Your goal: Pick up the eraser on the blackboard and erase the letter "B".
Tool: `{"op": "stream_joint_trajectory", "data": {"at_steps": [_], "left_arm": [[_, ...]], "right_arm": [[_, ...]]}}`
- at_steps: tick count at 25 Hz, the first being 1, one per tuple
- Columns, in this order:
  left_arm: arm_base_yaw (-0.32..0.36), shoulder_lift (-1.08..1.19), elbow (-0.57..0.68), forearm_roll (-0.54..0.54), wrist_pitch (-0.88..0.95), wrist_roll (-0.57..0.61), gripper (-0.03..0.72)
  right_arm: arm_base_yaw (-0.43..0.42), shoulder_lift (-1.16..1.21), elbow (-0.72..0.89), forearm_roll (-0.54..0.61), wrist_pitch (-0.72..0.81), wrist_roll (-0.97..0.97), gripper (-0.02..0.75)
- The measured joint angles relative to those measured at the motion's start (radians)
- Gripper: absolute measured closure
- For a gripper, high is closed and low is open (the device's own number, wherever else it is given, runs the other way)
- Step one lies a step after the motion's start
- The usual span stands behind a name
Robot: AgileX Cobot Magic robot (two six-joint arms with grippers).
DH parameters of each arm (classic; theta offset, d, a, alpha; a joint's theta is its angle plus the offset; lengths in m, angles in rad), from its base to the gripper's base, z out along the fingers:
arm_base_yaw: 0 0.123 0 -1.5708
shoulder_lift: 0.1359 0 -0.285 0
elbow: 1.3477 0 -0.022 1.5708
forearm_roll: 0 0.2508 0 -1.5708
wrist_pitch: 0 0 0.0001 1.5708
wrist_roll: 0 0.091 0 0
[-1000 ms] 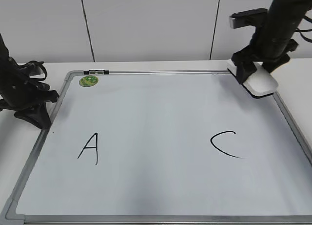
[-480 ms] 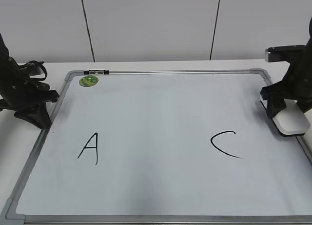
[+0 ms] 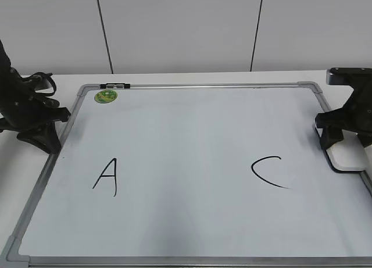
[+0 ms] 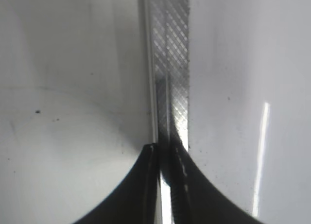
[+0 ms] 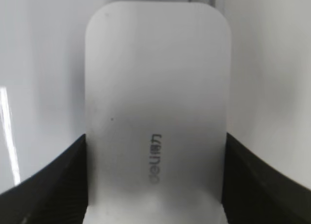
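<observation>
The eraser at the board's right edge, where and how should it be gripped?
Grip the eraser across its two long straight sides, coming from above. It lies flat, and the right gripper already has a finger against each side there.

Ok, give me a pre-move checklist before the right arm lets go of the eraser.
1. Letter B gone from the whiteboard: ok, only the A and the C show, with bare board between them.
2. Eraser between the right claw fingers: ok, a dark finger sits against each long side.
3. Eraser resting on a surface: cannot tell; in the exterior view it sits low at the board's right frame, contact not visible.
4. Eraser clear of the C: ok, it lies well right of it.
5. Left claw out of the way: ok, shut and empty over the board's left frame.
</observation>
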Motion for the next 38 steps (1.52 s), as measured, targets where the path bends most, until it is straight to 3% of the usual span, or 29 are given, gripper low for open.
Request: {"op": "stream_joint_trajectory", "data": {"at_steps": [9, 16, 19, 25, 31, 38], "left_arm": [[0.0, 0.0, 0.0, 0.0, 0.0, 0.0, 0.641], [0.0, 0.0, 0.0, 0.0, 0.001, 0.002, 0.62], [0.0, 0.0, 0.0, 0.0, 0.004, 0.006, 0.551], [0.0, -0.008, -0.045, 0.008, 0.08, 0.008, 0.314], [0.0, -0.129, -0.146, 0.009, 0.25, 0.008, 0.28], [-0.002, -0.365, -0.121, 0.01, 0.291, -0.023, 0.278]], "right_arm": [[0.0, 0.013, 0.0, 0.01, -0.023, 0.0, 0.199], [-0.002, 0.021, -0.02, 0.021, -0.039, 0.0, 0.119], [-0.002, 0.019, -0.09, 0.021, 0.046, 0.0, 0.117], [-0.002, -0.084, -0.204, 0.025, 0.194, -0.018, 0.12], [0.015, -0.288, -0.231, 0.035, 0.323, -0.058, 0.141], [0.017, -0.511, -0.206, 0.045, 0.478, -0.092, 0.146]]}}
